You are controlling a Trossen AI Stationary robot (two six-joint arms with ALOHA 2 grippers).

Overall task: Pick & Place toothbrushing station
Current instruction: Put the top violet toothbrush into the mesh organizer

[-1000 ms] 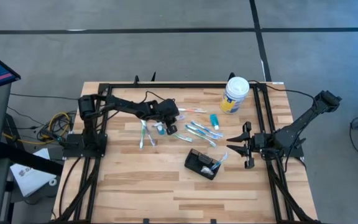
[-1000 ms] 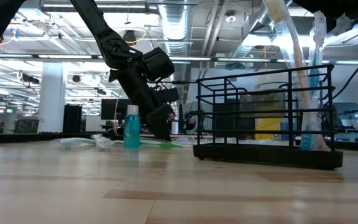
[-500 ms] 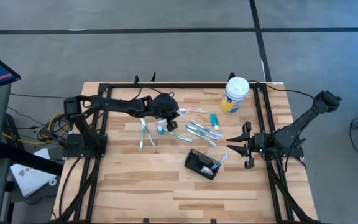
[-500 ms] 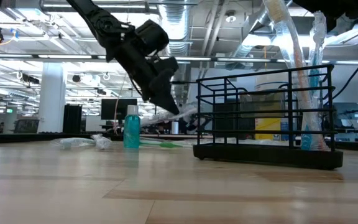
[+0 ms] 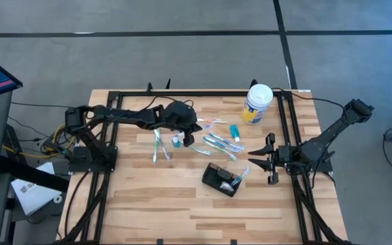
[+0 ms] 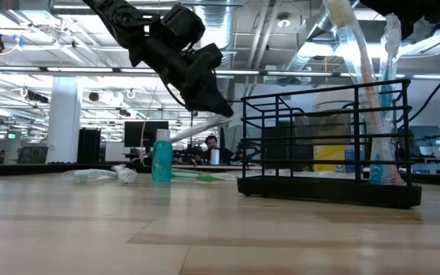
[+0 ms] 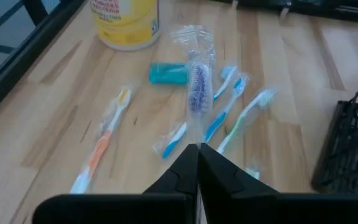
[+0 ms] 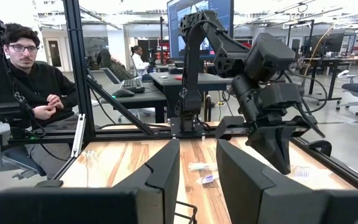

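The left gripper (image 5: 194, 127) hangs above the back half of the table, over the scatter of wrapped toothbrushes. Its fingers (image 7: 185, 171) are pinched together on a clear-wrapped toothbrush (image 7: 197, 99) with purple bristles, which sticks out ahead of the fingertips and is lifted clear of the wood; in the low view it slants down from the gripper (image 6: 212, 107) as a pale rod (image 6: 197, 128).

Below it on the table lie several more wrapped brushes: an orange-handled toothbrush (image 7: 101, 144), a pair of blue-handled toothbrushes (image 7: 219, 115) and a green-handled one (image 7: 244, 118), with a small teal bottle (image 7: 168, 73) just beside them. Another teal bottle (image 6: 162, 156) stands upright on the table in the low view. The yellow-labelled tub (image 5: 258, 103) with its white lid stands at the back right of the table.

The toothbrushing station (image 5: 222, 179), a black wire holder, sits near the middle of the table, well apart from the left gripper, with what look like two wrapped brushes (image 6: 357, 69) already standing in it.

The right gripper (image 5: 256, 158) waits at the right edge of the table, its fingers (image 8: 166, 180) spread apart with nothing between them. A person (image 8: 33, 81) sits beyond the table.
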